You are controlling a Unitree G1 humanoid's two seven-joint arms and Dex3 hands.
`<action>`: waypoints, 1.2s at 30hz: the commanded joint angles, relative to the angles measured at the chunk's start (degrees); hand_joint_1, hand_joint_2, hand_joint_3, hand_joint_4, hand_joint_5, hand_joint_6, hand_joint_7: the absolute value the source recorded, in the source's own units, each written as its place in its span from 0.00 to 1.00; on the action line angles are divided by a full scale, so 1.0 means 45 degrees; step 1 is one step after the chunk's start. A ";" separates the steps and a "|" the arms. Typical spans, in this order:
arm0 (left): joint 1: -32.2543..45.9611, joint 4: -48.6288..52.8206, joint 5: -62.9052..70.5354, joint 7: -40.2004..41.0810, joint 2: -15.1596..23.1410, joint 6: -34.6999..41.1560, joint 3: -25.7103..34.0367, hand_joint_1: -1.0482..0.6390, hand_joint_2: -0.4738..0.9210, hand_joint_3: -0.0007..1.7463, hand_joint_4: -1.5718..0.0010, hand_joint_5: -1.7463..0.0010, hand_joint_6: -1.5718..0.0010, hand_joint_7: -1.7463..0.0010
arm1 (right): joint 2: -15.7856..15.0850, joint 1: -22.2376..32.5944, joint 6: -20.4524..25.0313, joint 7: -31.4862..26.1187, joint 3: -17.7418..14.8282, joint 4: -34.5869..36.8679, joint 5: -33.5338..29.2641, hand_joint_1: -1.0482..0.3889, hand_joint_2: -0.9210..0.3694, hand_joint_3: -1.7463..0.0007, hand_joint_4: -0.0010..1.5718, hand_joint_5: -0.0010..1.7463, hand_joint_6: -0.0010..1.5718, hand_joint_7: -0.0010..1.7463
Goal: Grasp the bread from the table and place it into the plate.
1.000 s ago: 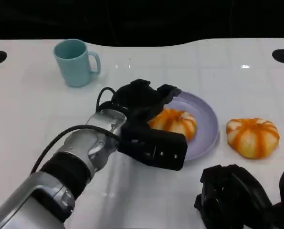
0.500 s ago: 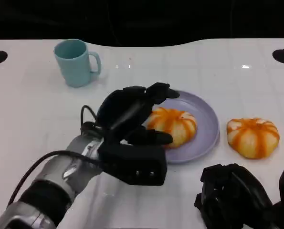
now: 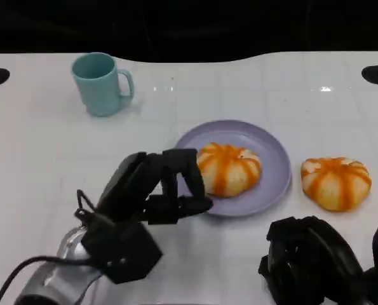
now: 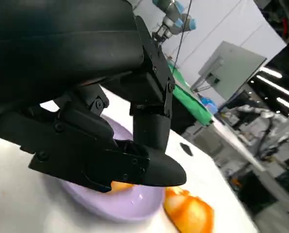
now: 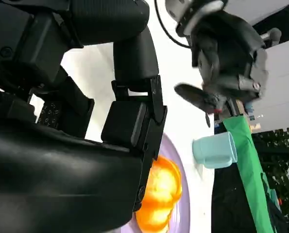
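1. Your left hand (image 3: 152, 190) sits just left of the plate (image 3: 274, 152), fingers mostly closed and holding nothing.
2. One bread (image 3: 229, 168) lies on the plate; its near-left side is close to your fingertips (image 3: 201, 204).
3. A second bread (image 3: 336, 182) rests on the table (image 3: 36, 146), just right of the plate.
4. Your right hand (image 3: 316, 260) is at the near right; you cannot tell its grip.
5. A mug (image 3: 100, 83) stands far left.

The left hand (image 3: 152, 190) covers the near-left rim of the purple plate (image 3: 274, 152) beyond its fingertips. The right hand (image 3: 322, 264) is cut off by the head view's bottom edge, so its finger posture cannot be told.
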 commanded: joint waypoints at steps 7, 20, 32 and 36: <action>0.2886 -0.3093 -0.5846 -0.6147 0.0017 0.1814 0.0823 0.16 1.00 0.10 0.34 0.03 0.37 0.18 | -0.0210 0.0357 0.0252 -0.0019 -0.0036 -0.0532 0.0019 0.00 0.70 0.19 0.96 0.78 1.00 0.57; 0.5676 -0.6003 -0.9357 -0.9194 -0.0512 0.7067 0.2266 0.18 0.99 0.08 0.33 0.01 0.38 0.12 | -0.0211 0.0850 0.0512 -0.0111 0.0119 -0.1229 0.0000 0.00 0.72 0.18 0.97 0.77 1.00 0.57; 0.6099 -0.6545 -0.9069 -0.9617 -0.1160 0.8053 0.2697 0.19 1.00 0.07 0.32 0.02 0.39 0.09 | -0.0397 0.0970 0.1143 -0.0182 -0.0035 -0.1590 0.0132 0.00 0.75 0.15 0.96 0.78 1.00 0.55; 0.5992 -0.6565 -0.9077 -0.9666 -0.1292 0.8231 0.2788 0.19 1.00 0.06 0.33 0.02 0.39 0.11 | -0.0360 0.0925 0.1226 -0.0149 -0.0064 -0.1508 0.0208 0.00 0.74 0.16 0.95 0.78 1.00 0.55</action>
